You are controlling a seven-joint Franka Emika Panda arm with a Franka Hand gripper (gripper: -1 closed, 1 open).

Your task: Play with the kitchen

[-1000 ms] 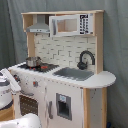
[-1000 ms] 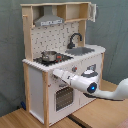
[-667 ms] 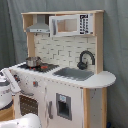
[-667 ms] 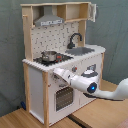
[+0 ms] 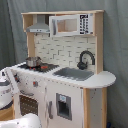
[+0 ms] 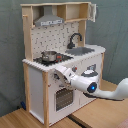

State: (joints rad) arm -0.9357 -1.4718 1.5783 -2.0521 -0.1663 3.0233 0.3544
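Observation:
The kitchen [image 5: 65, 75] is a white and light-wood toy with a grey hood [image 5: 40, 25], a black faucet [image 5: 86, 59], a sink [image 5: 75, 74] and a small metal pot [image 5: 33, 61] on the stove. In the second exterior view the kitchen [image 6: 60, 60] shows its pot [image 6: 49, 56], faucet [image 6: 75, 39] and oven door [image 6: 62, 97]. My gripper [image 6: 59, 71] is at the front panel just under the stove's edge, above the oven door. In the first exterior view the gripper [image 5: 14, 80] sits at the kitchen's left front corner.
A microwave-style cabinet [image 5: 70, 24] sits on the top shelf. The white arm [image 6: 100, 89] reaches in from the second exterior view's lower right. The kitchen stands on a wooden surface [image 6: 30, 117]. Grey curtain [image 5: 115, 45] hangs behind. A white rounded part [image 5: 22, 122] lies at the first exterior view's bottom.
The gripper has stayed in place at the kitchen's front panel. The pot and doors have not moved.

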